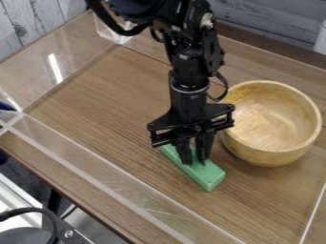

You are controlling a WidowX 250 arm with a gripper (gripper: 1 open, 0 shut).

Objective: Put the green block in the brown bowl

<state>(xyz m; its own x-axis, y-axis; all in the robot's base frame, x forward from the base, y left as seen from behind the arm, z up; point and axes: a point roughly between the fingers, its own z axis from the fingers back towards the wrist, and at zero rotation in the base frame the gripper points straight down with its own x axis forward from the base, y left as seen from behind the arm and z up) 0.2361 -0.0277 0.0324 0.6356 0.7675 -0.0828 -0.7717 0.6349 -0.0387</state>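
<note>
stage: grasp | pincer [193,152] down over block [200,172], unlifted from counter [90,110] | bowl [270,121] unfilled; lift, carry, drop left

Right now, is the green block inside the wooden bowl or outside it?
Outside. The green block lies flat on the table, left of the wooden bowl, with the claw down over its middle.
</note>
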